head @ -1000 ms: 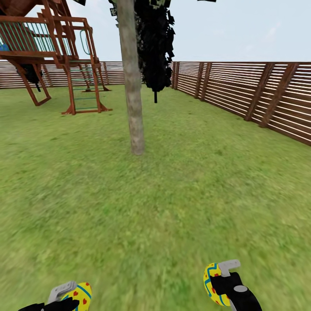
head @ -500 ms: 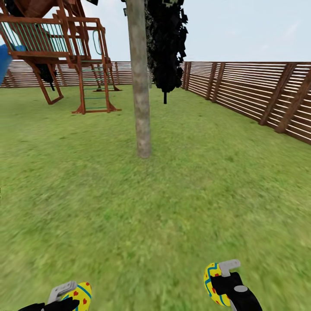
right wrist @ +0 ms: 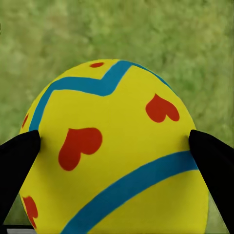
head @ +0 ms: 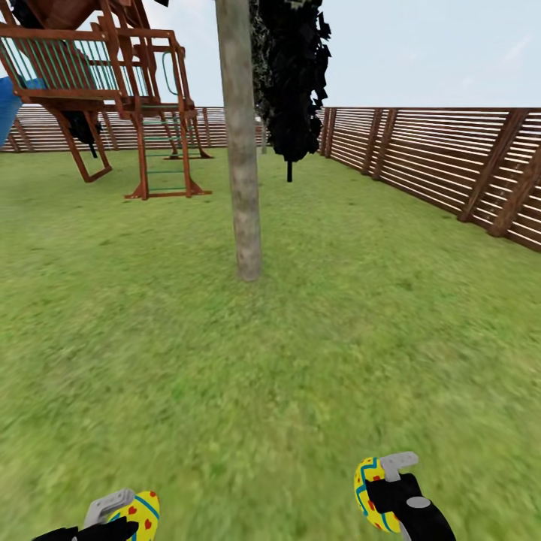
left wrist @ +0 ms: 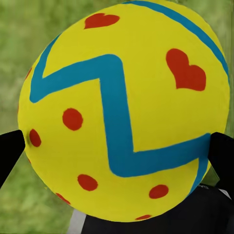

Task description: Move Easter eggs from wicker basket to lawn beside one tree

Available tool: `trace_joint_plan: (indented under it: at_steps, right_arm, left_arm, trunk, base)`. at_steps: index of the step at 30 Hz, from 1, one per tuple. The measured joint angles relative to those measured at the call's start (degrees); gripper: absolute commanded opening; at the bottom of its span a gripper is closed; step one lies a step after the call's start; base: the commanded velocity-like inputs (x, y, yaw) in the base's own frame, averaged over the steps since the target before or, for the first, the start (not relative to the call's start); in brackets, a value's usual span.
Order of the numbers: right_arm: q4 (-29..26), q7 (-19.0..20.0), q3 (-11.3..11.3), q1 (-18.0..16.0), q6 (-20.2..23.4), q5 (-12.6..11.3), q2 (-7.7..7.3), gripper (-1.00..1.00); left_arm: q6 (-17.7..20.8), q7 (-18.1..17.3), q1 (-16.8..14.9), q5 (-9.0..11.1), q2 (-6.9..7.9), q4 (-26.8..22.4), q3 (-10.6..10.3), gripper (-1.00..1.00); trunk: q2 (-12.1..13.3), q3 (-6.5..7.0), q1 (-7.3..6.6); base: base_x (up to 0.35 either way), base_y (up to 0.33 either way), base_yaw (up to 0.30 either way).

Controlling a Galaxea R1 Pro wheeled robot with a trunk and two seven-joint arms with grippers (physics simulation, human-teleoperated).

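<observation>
My left gripper (head: 124,518) sits at the bottom left of the head view, shut on a yellow Easter egg (head: 141,515) with red dots and a teal zigzag. The left wrist view has that egg (left wrist: 122,112) pinched between two dark fingers (left wrist: 9,153). At the bottom right, my right gripper (head: 379,488) is shut on a second Easter egg (head: 370,496). This egg (right wrist: 117,151) shows close up in the right wrist view, over the lawn (right wrist: 146,34). A tree with a pale grey-brown trunk (head: 244,173) stands on the lawn (head: 225,361) straight ahead. The wicker basket and the third egg are out of view.
A near-black conifer (head: 293,83) stands behind the trunk. A wooden playset (head: 98,83) with a blue slide edge (head: 6,105) is at the far left. A brown slatted fence (head: 443,165) runs along the right and the back.
The whole view has shifted as the camera moved: the trunk and playset now sit further right and a little nearer. Both grippers still hold their eggs in the same places.
</observation>
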Motion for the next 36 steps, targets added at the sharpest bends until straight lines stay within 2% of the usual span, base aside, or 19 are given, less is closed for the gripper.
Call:
trace_joint_plan:
  at_steps: [19,36]
  right_arm:
    - [0.0,0.0,0.0,0.0,0.0,0.0,0.0,-1.0]
    - [-0.1,0.0,-0.1,0.0,-0.1,0.0,0.0,-1.0]
  left_arm:
    - [-0.1,-0.1,0.0,0.0,0.0,-0.1,0.0,-1.0]
    - [-0.1,0.0,0.0,-0.1,-0.01,0.0,0.0,-1.0]
  trunk:
    - [0.0,0.0,0.0]
    - [0.0,0.0,0.0]
  base:
    - [0.315,-0.121,0.013]
    - [0.338,-0.006,0.0]
